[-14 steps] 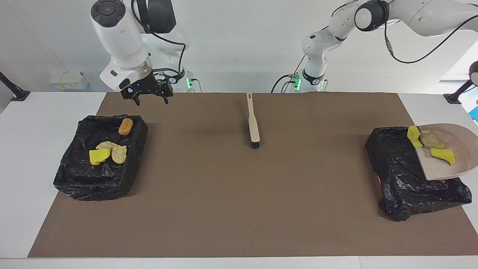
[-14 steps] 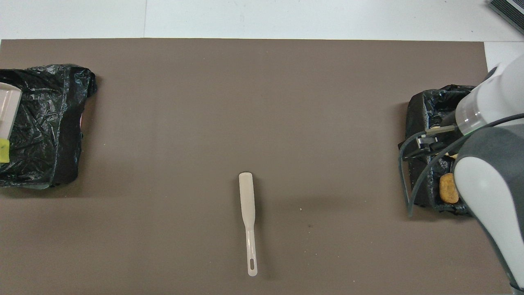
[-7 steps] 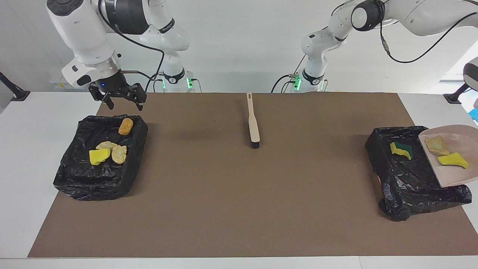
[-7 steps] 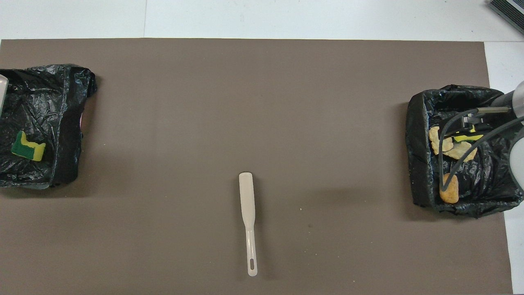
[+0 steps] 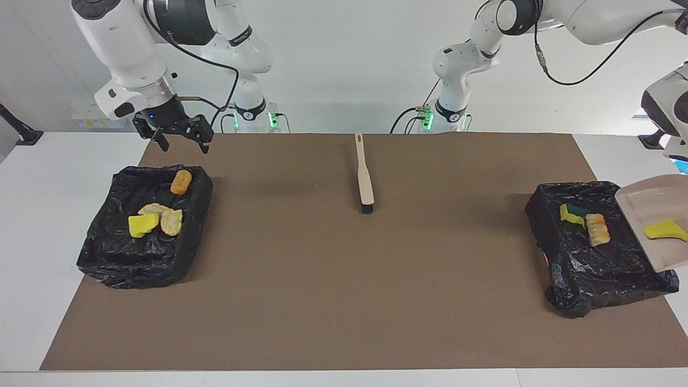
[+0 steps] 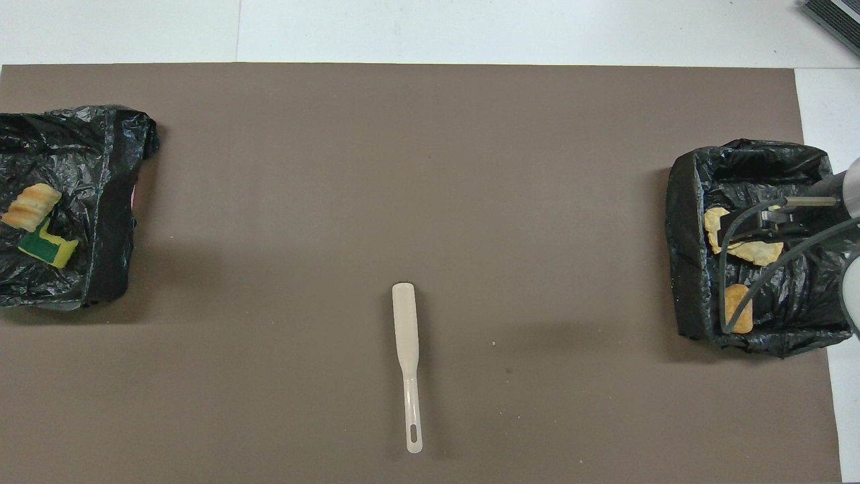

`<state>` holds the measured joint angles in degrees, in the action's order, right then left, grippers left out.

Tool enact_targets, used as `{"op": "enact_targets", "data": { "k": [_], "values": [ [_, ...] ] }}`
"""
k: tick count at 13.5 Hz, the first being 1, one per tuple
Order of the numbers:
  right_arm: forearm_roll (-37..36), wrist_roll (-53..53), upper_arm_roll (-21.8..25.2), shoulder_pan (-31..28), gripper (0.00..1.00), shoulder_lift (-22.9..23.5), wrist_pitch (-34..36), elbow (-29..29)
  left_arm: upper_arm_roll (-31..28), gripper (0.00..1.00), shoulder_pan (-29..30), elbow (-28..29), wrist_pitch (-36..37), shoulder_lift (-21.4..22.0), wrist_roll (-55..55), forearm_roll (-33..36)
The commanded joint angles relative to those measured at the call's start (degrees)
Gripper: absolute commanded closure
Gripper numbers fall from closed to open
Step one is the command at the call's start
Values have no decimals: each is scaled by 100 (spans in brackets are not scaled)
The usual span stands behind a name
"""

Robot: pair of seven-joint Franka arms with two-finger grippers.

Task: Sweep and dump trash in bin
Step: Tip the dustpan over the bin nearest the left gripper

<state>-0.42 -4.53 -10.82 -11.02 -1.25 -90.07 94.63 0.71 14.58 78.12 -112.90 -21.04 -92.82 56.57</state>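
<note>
The beige dustpan [image 5: 645, 212] hangs tilted over the black-lined bin [image 5: 570, 290] at the left arm's end. Its handle and my left gripper run past the view's edge; the left arm's base, upper links and wrist [image 5: 666, 105] show. One yellow sponge piece [image 5: 665, 231] still lies on the pan. A green-faced sponge [image 5: 572, 214] and a bread chunk [image 5: 597, 229] lie in that bin, and both show in the overhead view too, the sponge [image 6: 47, 245] and the chunk [image 6: 30, 207]. My right gripper [image 5: 183, 141] is open and empty over the other bin [image 5: 102, 258].
The other bin holds a brown chunk [image 5: 181, 181], two tan chunks [image 5: 172, 221] and a yellow sponge [image 5: 142, 224]. The beige hand brush [image 5: 364, 174] lies on the brown mat [image 5: 344, 301] mid-table, handle toward the robots; it also shows in the overhead view [image 6: 410, 356].
The dustpan tilted further and drew back toward the table's end. First the green-faced sponge, then the bread chunk slid off it into the bin. My right gripper shifted a little over its bin.
</note>
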Motion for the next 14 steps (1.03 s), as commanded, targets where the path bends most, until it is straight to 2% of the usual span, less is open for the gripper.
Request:
{"op": "enact_targets", "data": {
  "k": [1, 7, 9, 14],
  "values": [
    [130, -57, -51, -41, 0, -148, -160, 196, -62, 100, -201, 528, 249, 389, 919, 624],
    [121, -31, -78, -102, 0, -130, -160, 170, -62, 100, -728, 607, 866, 460, 1099, 1495],
    [121, -31, -78, -93, 0, -130, -160, 170, -62, 100, -808, 791, 814, 583, 1099, 1892],
    [121, -31, -78, -93, 0, -130, -160, 170, -45, 100, -984, 968, 752, 680, 1292, 2183]
  ]
}}
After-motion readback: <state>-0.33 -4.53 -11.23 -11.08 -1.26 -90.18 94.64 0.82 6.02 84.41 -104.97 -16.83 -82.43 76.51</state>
